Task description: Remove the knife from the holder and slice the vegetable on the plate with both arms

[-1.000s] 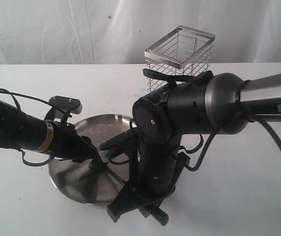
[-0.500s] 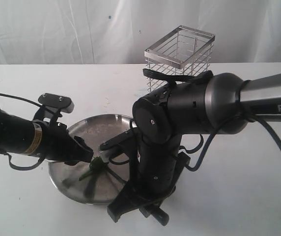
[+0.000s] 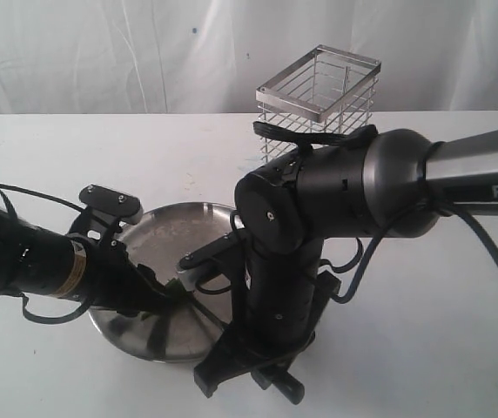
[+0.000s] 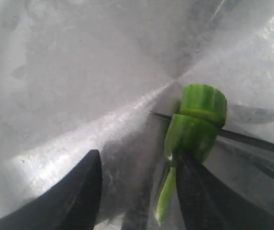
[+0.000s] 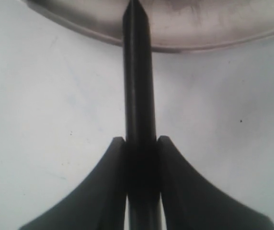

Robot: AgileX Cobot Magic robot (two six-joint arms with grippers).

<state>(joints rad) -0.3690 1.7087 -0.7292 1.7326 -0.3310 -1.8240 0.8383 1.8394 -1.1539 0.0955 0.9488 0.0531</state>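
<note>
The green vegetable point(image 4: 194, 129) lies on the steel plate point(image 4: 79, 72), its thin stem pointing back along one finger. The knife's dark blade point(image 4: 252, 140) crosses it, and a cut line separates a round end piece. My left gripper point(image 4: 139, 155) is open; one fingertip point(image 4: 194, 182) touches the vegetable's stem end, while the other stands well apart. My right gripper point(image 5: 139, 141) is shut on the knife's black handle point(image 5: 138, 72), which points at the plate's rim point(image 5: 199, 33). In the exterior view the left gripper point(image 3: 158, 296) sits low over the plate point(image 3: 166, 231) and hides most of the vegetable.
The wire holder point(image 3: 319, 96) stands at the back of the white table point(image 3: 423, 348), behind the bulky right arm point(image 3: 319, 209). The left arm point(image 3: 23, 261) lies low along the table on the plate's left side. A white curtain forms the backdrop.
The left gripper drew back to the left, uncovering the vegetable, then returned to it. The right arm with the knife shifted slightly.
</note>
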